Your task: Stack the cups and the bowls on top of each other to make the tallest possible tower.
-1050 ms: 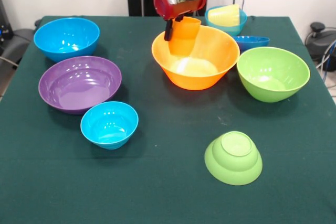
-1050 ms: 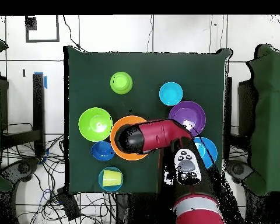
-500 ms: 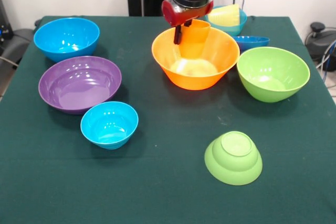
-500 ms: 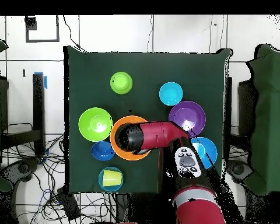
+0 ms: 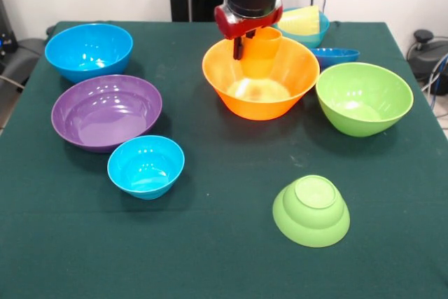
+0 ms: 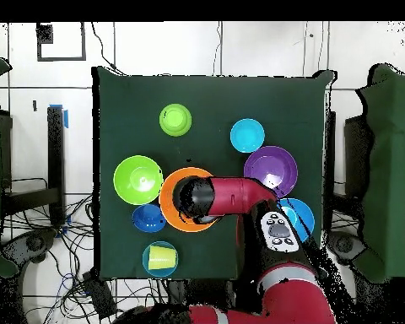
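Orange cup (image 5: 261, 45): I read it as clamped in the gripper (image 5: 249, 38), hanging upright over the large orange bowl (image 5: 260, 79) with its base inside the rim, toward the far wall. 1 dark finger (image 5: 238, 47) shows against the cup's left side in the front view; I cannot tell whether the cup's base touches the bowl. In the overhead view the red arm (image 6: 233, 196) covers the cup and much of the orange bowl (image 6: 170, 208).

Remaining items as I see them:

1. Pale yellow cup (image 5: 299, 21): lying on its side in a small light blue bowl (image 5: 312, 36) at the far edge, behind the orange bowl.
2. Dark blue bowl (image 5: 335, 56): just beside the orange bowl, behind the large lime green bowl (image 5: 364, 98).
3. Small lime green bowl (image 5: 311, 210): upside down, alone toward the near side of the green table (image 5: 210, 257).
4. Purple bowl (image 5: 106, 111): upright, left of the orange bowl.
5. Large blue bowl (image 5: 89, 50): upright, behind the purple bowl.
6. Second small light blue bowl (image 5: 145, 166): upright, just in front of the purple bowl.

No 2 bowls are stacked.
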You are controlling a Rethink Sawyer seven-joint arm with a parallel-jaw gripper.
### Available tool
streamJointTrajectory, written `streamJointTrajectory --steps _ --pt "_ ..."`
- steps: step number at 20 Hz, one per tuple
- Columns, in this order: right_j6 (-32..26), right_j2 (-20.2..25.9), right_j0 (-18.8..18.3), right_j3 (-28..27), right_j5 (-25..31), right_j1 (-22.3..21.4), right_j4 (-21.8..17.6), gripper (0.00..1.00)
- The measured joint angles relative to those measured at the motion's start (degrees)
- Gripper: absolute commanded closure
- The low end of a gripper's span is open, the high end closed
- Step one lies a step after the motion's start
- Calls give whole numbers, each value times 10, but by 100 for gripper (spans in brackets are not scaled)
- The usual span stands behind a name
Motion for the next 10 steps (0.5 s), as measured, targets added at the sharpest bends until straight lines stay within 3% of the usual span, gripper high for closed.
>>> streamJointTrajectory --steps 10 --pt "0 10 -24 0 13 36 10 100"
